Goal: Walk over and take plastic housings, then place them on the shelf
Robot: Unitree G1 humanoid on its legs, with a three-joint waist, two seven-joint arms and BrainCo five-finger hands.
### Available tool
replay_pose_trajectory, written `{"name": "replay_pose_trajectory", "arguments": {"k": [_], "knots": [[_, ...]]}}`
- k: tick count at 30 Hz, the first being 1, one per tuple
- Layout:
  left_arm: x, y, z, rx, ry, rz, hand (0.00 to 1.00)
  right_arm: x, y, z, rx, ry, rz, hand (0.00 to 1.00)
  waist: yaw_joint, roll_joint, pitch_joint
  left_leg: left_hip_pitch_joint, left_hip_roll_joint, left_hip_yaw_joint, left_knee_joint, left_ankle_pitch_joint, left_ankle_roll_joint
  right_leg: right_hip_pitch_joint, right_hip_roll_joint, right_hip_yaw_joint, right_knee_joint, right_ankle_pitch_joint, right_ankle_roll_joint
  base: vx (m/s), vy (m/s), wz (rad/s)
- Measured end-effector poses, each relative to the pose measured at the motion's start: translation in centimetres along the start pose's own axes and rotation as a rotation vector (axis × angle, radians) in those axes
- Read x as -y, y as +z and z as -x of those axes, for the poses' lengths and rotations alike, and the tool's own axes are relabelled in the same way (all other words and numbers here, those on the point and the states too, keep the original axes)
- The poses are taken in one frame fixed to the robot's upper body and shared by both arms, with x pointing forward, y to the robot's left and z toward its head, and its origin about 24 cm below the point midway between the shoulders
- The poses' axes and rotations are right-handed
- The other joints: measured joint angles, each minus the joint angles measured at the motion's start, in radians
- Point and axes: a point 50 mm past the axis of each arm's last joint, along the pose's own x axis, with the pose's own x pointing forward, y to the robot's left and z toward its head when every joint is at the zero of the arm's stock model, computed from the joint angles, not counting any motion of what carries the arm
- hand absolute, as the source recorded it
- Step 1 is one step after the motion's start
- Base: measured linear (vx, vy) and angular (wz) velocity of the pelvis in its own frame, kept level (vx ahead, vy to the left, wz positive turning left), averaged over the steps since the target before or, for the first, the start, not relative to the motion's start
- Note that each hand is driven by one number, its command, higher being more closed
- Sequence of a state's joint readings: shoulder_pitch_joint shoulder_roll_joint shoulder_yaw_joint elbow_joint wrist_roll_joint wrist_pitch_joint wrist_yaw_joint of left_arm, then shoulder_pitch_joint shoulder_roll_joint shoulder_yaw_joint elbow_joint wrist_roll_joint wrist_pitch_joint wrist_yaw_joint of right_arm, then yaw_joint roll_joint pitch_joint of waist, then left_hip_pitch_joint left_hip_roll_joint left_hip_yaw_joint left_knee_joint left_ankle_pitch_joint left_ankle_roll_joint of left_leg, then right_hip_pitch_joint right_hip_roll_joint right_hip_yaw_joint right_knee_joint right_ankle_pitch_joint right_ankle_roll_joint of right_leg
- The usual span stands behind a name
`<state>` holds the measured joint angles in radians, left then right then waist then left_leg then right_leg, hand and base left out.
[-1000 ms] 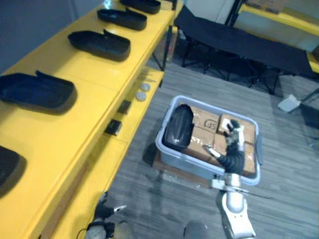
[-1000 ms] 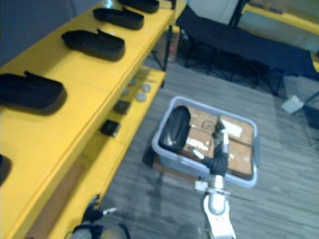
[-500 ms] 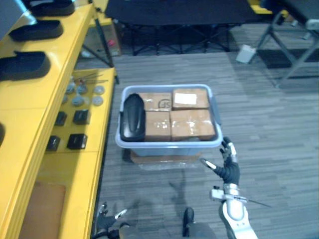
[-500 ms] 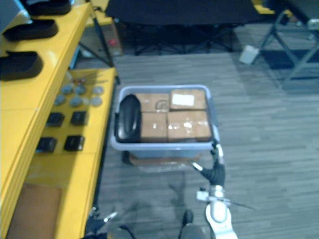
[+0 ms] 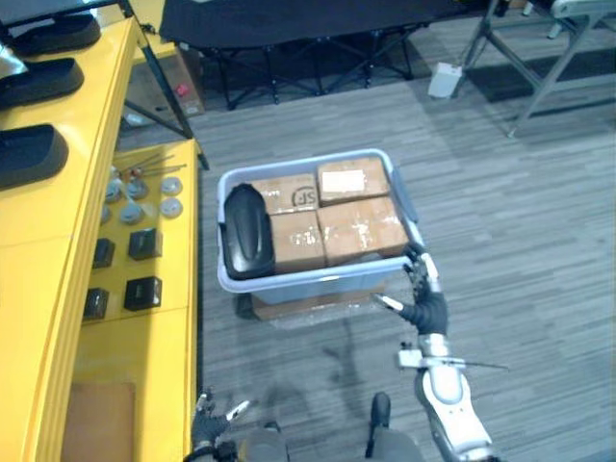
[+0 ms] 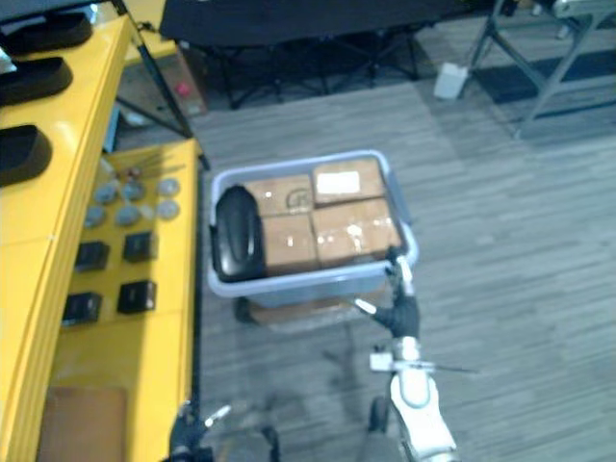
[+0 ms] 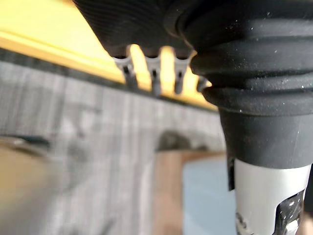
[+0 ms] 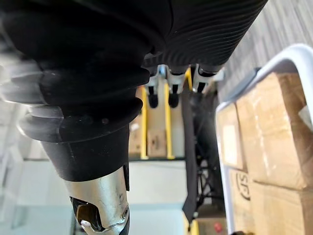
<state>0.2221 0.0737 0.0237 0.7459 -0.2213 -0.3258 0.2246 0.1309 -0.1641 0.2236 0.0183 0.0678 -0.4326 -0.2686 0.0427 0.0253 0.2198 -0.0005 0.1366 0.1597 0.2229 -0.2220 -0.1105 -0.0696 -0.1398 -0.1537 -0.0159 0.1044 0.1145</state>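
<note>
Housing (image 5: 248, 231) lies at the left end of the bin (image 5: 308, 277), beside boxes (image 5: 332, 217). More housings (image 5: 29, 154) sit on the shelf (image 5: 48, 289), left. Right hand (image 5: 423, 306), fingers released and spread, hovers at the bin's near right corner; left hand (image 5: 207, 422) hangs relaxed near the shelf.

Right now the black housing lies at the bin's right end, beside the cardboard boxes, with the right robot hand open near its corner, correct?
No: the left eye view shows the black housing at the left end of the bin, beside the cardboard boxes. The right robot hand is open near its corner.
</note>
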Motion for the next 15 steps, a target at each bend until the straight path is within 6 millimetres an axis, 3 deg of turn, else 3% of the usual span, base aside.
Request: {"name": "replay_pose_trajectory", "arguments": {"k": [2,3,4,8,10,11,13,14,15], "knots": [[0.6,1.6,-0.4,0.062,-0.021,0.013,0.0,-0.1,-0.1,0.1,-0.011,-0.025,-0.007,0.0,-0.001,-0.016,0.01,-0.003,-0.013,-0.018,0.015,-0.021,0.029,-0.063,-0.023,0.009,0.161,-0.081,-0.003,-0.04,0.071,0.08],[0.8,2.0,-0.5,0.077,-0.029,0.015,0.0,0.0,-0.2,0.1,-0.012,-0.041,-0.005,0.0,-0.001,-0.03,0.016,0.001,-0.022,-0.025,0.034,-0.043,0.024,-0.116,-0.042,0.023,0.292,-0.131,-0.013,-0.07,0.098,0.0],[0.9,1.9,-0.6,0.063,-0.03,0.01,0.0,0.0,-0.2,0.1,-0.02,-0.044,-0.004,0.0,-0.004,-0.042,0.022,0.001,-0.029,-0.03,0.069,-0.059,0.03,-0.143,-0.057,0.022,0.371,-0.142,-0.024,-0.05,0.081,-0.02],[-0.3,0.5,0.0,0.001,0.005,-0.016,0.0,-0.9,-0.6,0.6,-0.052,-0.019,-0.026,0.0,-0.004,-0.075,0.005,-0.008,-0.034,-0.035,0.124,-0.084,0.043,-0.101,-0.065,0.021,0.284,-0.116,-0.016,-0.05,0.087,-0.11],[-0.5,0.6,-0.1,-0.002,0.008,-0.021,0.0,-0.9,-0.8,0.4,-0.071,-0.009,-0.018,0.0,-0.005,-0.046,0.022,-0.019,-0.004,-0.05,0.157,-0.115,0.05,-0.099,-0.044,0.031,0.28,-0.082,-0.05,-0.11,0.098,-0.03],[-0.7,0.6,-0.2,-0.011,0.012,-0.027,0.0,-1.0,-1.0,0.4,-0.091,0.006,-0.019,0.0,-0.004,-0.033,0.031,-0.016,0.013,-0.058,0.172,-0.132,0.054,-0.14,-0.021,0.077,0.332,-0.126,-0.067,-0.17,0.101,0.16],[-2.1,0.3,-0.2,-0.026,0.044,-0.042,0.0,-0.9,-1.6,0.8,-0.151,0.017,-0.048,0.0,-0.033,-0.052,0.022,-0.023,0.003,-0.106,0.172,-0.13,0.042,-0.135,0.003,0.159,0.273,-0.137,-0.041,-0.15,-0.015,0.7],[-3.0,0.4,-0.4,-0.027,0.058,-0.065,0.0,-0.6,-1.9,1.2,-0.185,0.011,-0.065,0.0,-0.045,-0.075,0.013,-0.027,-0.016,-0.153,0.174,-0.132,0.03,-0.117,0.001,0.201,0.24,-0.123,-0.025,-0.05,-0.182,1.21],[-3.2,0.2,-0.4,-0.038,0.065,-0.067,0.0,-0.1,-2.1,1.3,-0.201,0.002,-0.058,0.0,-0.055,-0.074,0.008,-0.034,-0.02,-0.199,0.182,-0.137,0.018,-0.102,0.002,0.208,0.24,-0.119,0.04,0.03,-0.231,1.21]]}}
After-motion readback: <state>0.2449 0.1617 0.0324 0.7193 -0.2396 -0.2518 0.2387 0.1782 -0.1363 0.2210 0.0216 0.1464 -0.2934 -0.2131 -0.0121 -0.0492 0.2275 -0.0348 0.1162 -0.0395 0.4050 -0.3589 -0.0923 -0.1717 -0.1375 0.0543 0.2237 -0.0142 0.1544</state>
